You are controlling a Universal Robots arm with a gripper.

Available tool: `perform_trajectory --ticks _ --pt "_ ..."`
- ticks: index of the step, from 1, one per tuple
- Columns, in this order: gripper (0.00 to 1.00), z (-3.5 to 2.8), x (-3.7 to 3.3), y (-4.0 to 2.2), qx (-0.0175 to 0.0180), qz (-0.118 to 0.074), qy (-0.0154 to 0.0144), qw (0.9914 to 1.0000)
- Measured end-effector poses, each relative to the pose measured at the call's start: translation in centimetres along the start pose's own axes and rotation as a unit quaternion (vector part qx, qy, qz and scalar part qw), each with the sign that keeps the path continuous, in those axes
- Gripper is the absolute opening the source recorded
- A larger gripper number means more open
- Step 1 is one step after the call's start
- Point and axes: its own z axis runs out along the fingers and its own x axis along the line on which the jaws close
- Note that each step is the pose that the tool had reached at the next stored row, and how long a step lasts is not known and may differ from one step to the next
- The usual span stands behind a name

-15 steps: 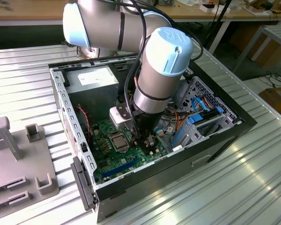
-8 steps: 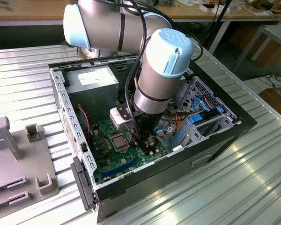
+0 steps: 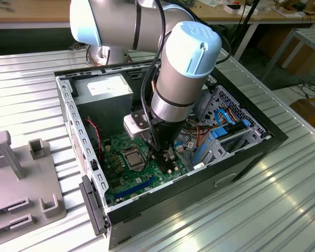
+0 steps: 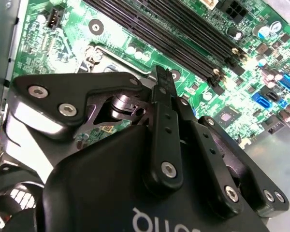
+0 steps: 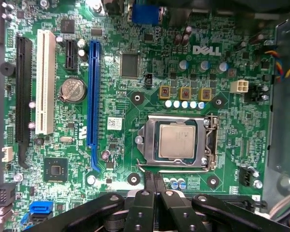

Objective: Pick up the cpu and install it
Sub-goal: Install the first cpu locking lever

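I have the tool (image 5: 153, 186) down inside the open computer case (image 3: 262, 139), just above the green motherboard (image 5: 135, 92) and beside the processor socket (image 5: 176, 140). In the first wrist view its two black fingers (image 5: 148, 182) are pressed together with no gap between the tips, and they carry nothing. The cpu (image 5: 177, 140) lies flat in the socket, silvery-grey top up, its edges square to the metal frame; from the exterior view it sits near the middle of the board (image 3: 132, 156), just to the left of the tool. I judge it seated, though I cannot confirm from these views whether the retention lever along the socket's side is fully latched. Risks from here: the fingertips stand very close to the socket's near edge, so any sideways drift could scrape the frame or the small capacitors (image 5: 183, 104) around it. A downward push off-centre could tilt the chip and bend contacts beneath. The loose cables (image 3: 223, 123) on the case's right could snag the arm.
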Motion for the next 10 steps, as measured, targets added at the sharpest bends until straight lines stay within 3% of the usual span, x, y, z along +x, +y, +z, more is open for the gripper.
perform_trajectory --ticks 10 --pt "0.11 -0.40 -0.92 1.70 0.0000 0.000 -0.0005 1.00000"
